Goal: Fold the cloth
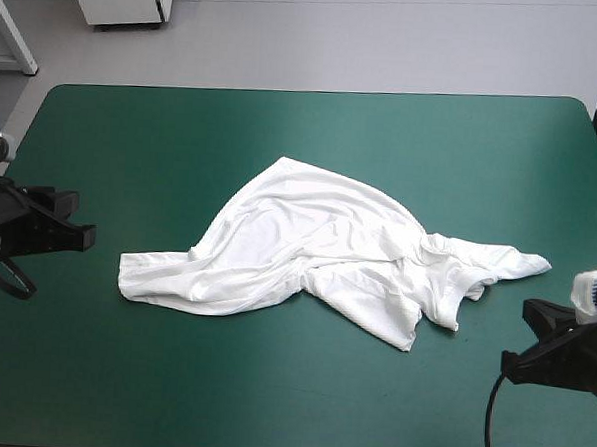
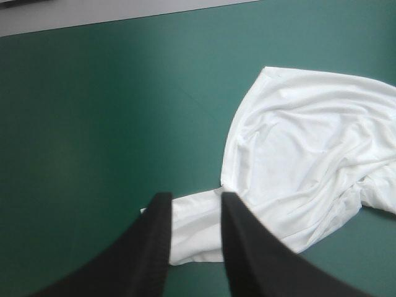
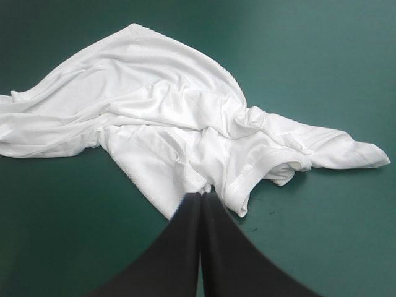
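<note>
While T-shirt [image 1: 317,245] lies crumpled on teal-green cover [image 1: 284,123] — L pincer [image 2: 195,201] apart, R pincer [image 3: 200,198] together

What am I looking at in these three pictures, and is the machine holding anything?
This is a robot with two arms at a table with a teal-green cover. One picture looks down from above and behind it. The other two come from a camera on each wrist, looking out along that arm's end. A white T-shirt lies crumpled mid-table. The left gripper, a black two-part claw, stands open, aimed at one end of the shirt. The right gripper is shut to a point, near the other end. Nothing is held.
</note>
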`<state>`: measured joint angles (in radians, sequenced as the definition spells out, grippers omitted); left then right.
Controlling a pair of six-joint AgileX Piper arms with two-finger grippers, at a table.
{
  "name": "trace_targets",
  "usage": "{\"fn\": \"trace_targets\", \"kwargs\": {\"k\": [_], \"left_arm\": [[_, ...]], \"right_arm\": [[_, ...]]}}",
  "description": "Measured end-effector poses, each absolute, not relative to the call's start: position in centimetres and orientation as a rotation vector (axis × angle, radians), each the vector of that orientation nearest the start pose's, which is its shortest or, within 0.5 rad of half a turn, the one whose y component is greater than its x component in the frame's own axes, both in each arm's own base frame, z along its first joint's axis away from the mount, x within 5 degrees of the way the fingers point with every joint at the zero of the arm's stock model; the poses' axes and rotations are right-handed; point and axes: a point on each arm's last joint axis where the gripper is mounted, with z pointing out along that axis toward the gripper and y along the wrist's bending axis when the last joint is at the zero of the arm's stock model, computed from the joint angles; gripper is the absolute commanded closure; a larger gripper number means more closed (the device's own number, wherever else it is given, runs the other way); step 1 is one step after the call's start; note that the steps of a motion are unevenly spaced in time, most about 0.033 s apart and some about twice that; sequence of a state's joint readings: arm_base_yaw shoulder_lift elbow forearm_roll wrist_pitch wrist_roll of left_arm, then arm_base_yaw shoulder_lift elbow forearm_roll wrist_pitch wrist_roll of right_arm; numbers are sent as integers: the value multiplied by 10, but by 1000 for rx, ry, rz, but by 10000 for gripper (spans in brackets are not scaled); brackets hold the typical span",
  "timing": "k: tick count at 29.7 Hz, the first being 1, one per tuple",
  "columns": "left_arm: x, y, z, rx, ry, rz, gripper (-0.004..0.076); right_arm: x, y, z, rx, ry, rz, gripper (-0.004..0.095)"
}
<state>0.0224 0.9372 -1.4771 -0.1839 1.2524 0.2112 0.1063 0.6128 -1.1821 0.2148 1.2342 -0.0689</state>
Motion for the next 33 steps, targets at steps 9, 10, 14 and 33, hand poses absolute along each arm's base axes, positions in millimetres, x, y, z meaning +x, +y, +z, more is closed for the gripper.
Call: {"fn": "trace_targets", "kwargs": {"k": [9,10,14,33], "left_arm": [[200,-2,509,141,2207,1,331],[210,-1,504,133,2232,7,331],[250,4,474,122,2360,43,331],[306,11,297,108,2964,85,331]], "right_arm": [[90,28,433,-186,2219,305,908],[95,28,432,-183,2224,306,908],[107,30,430,-173,2243,309,908],[111,29,429,-159,2247,296,908]]}}
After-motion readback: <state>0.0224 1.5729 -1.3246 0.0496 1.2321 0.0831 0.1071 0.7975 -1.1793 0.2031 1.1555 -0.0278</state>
